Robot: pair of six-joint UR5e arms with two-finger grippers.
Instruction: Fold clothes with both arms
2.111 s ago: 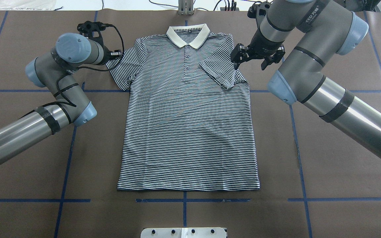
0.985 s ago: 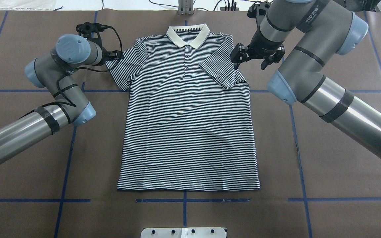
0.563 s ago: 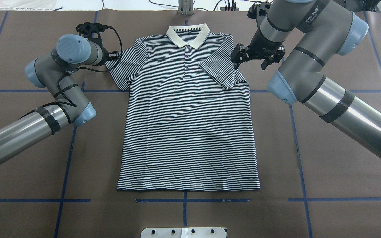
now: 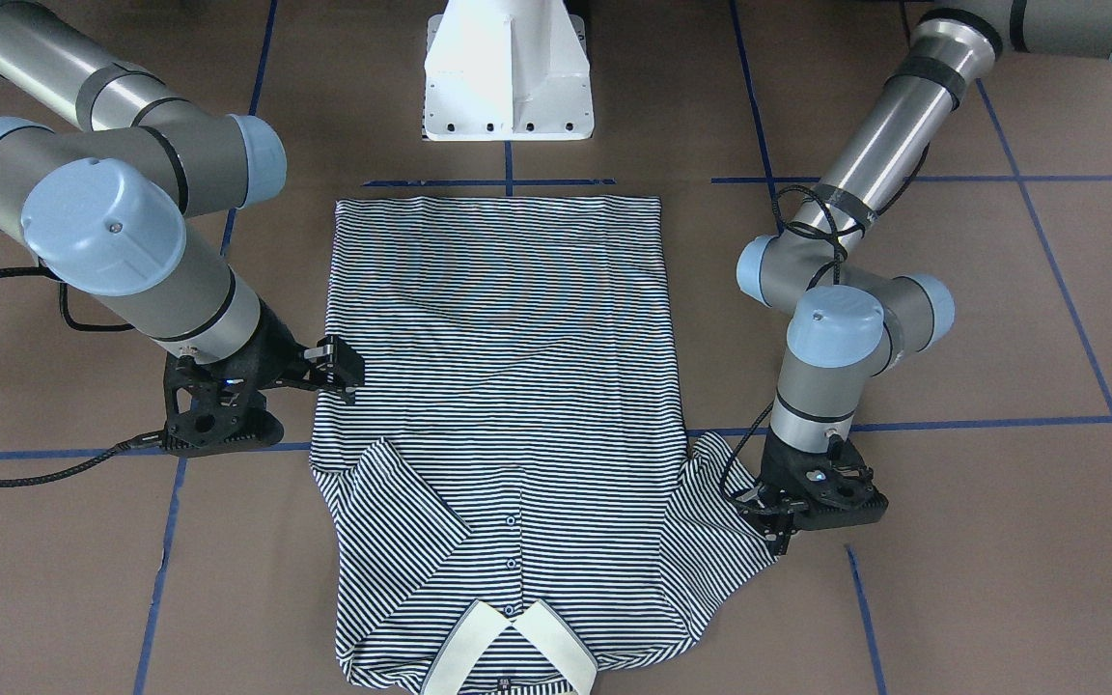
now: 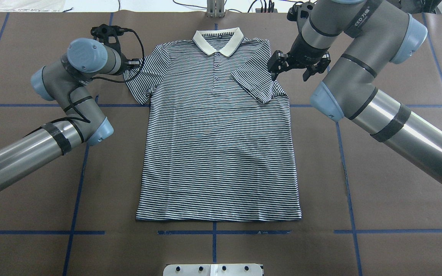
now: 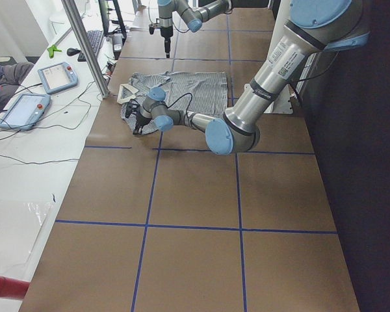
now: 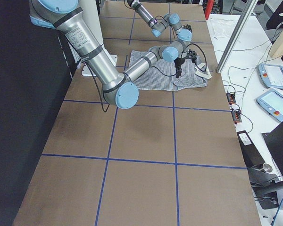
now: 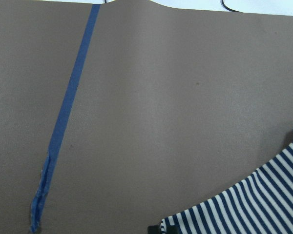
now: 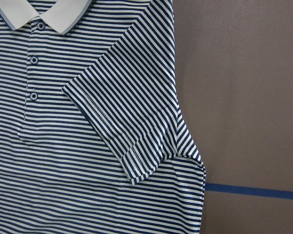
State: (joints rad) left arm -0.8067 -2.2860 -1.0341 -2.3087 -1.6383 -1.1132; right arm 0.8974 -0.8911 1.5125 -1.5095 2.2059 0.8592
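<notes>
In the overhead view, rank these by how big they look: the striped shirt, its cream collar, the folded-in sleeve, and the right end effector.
1. striped shirt
2. folded-in sleeve
3. cream collar
The right end effector looks roughly sleeve-sized, but it seems nearer the camera, so it stays unranked.

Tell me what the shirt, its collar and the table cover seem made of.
Shirt: looks like soft matte knit fabric, maybe cotton; it lies limp with light wrinkles and stitched sleeve hems. Collar: plain cream knit, stiffer-looking, holding its points. Table cover: brown matte sheet, paper-like, with no gloss or weave showing; exact material unclear.
</notes>
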